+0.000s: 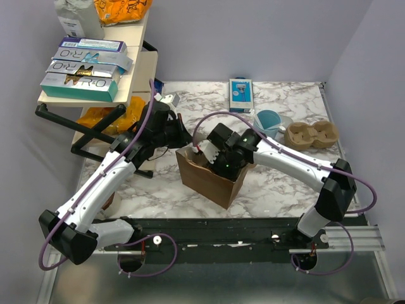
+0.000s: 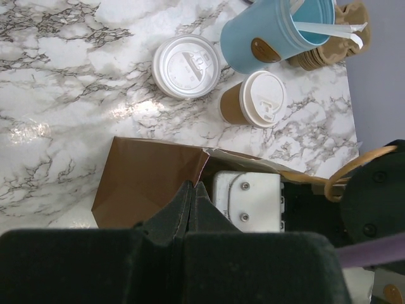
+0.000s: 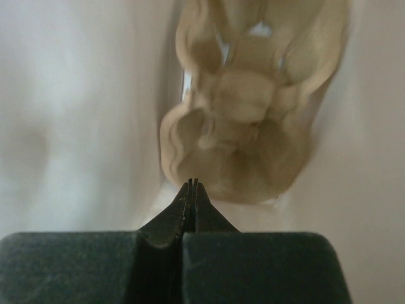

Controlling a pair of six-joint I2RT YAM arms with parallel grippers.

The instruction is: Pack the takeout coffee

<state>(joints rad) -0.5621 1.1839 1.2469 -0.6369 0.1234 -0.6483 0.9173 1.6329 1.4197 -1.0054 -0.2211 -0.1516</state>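
Takeout coffee [image 2: 243, 104], white lid on, sits on the table outside the paper bag [image 2: 145, 180], a little beyond its far rim. My left gripper [image 2: 191, 187] is pinched shut on the bag's rim, I'd say to hold the mouth open. My right gripper [image 3: 192, 185] is closed with nothing visible in it, down inside the bag. Not packed yet.

Pulp carrier [image 2: 353, 19] beside blue mug [image 2: 272, 35]

txt: "RO" on stacked boxes [image 1: 79, 81] | rest illegible
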